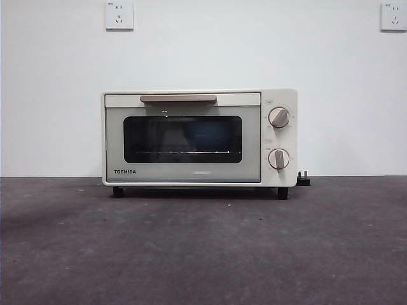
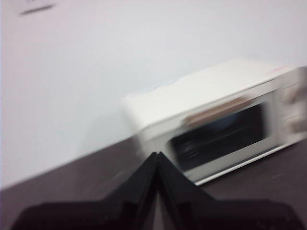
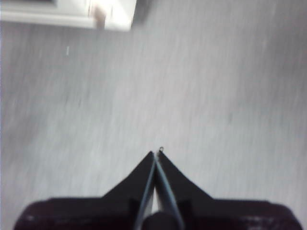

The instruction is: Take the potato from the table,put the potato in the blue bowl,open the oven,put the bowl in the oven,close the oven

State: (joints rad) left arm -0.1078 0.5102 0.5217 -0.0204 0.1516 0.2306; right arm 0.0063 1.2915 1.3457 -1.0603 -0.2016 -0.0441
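Toshiba toaster oven (image 1: 199, 138) sits at the far side of the table (image 1: 203, 248), door shut; a faint blue shape shows behind the glass, likely the blue bowl. Potato not visible. Left gripper (image 2: 157, 155) and right gripper (image 3: 156, 154) both pressed together, empty, clear of the oven, so the task looks finished.

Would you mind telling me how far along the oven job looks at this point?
It looks finished. The oven door is shut, and something bluish shows dimly behind its glass, perhaps the blue bowl; the potato is not visible. Nothing is in hand: the left gripper and right gripper are both shut and empty, clear of the oven. Nothing visibly remains on the table.
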